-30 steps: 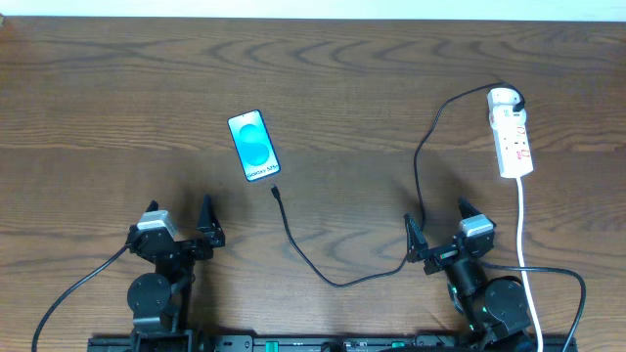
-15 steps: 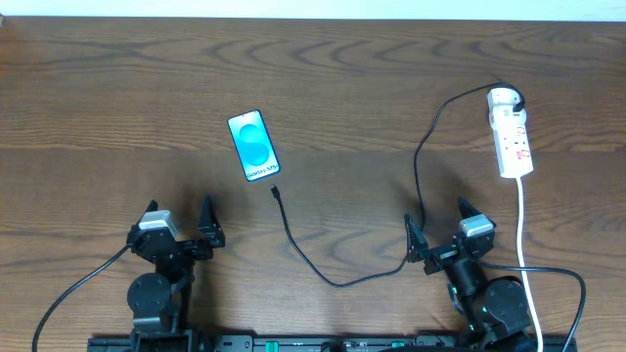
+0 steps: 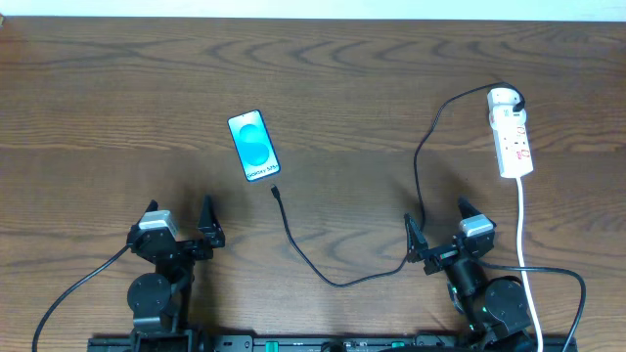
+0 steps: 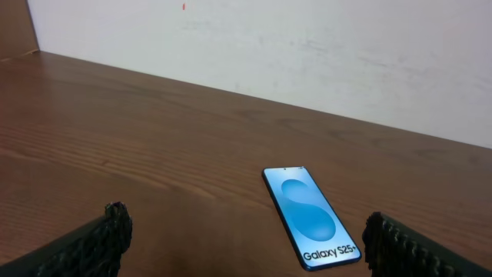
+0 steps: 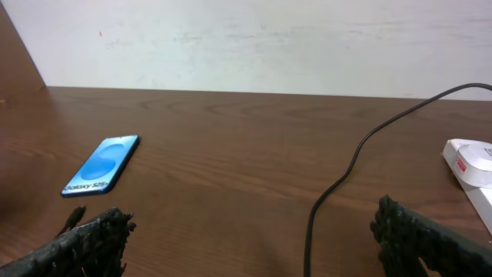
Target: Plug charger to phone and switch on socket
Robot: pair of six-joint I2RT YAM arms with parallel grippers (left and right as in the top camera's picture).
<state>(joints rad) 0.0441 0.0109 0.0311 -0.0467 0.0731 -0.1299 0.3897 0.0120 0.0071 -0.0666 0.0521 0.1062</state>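
1. Tools. The left tool (image 3: 179,205) sits at the near edge of the bench (image 3: 98,98), fingers spread wide, nothing between them. The right tool (image 3: 435,213) sits at the near edge on the other side, also spread wide and empty.

2. Charger. The charger (image 3: 337,284) lies slack on the bench between the two tools. It dips towards the near edge, then passes close by the right tool; whether it touches the tool cannot be told. From there it runs away from the arms and curves right to the far end of the socket.

3. Connector tip. The connector tip (image 3: 277,191) lies just short of the phone's near end, apart from it and not inserted.

4. Phone. The phone (image 3: 253,146) lies flat, blue screen up, ahead of the left tool and slightly to its right.

5. Socket. The socket (image 3: 512,137) lies lengthwise at the far right. Its white cord (image 3: 521,215) runs back towards the near edge.
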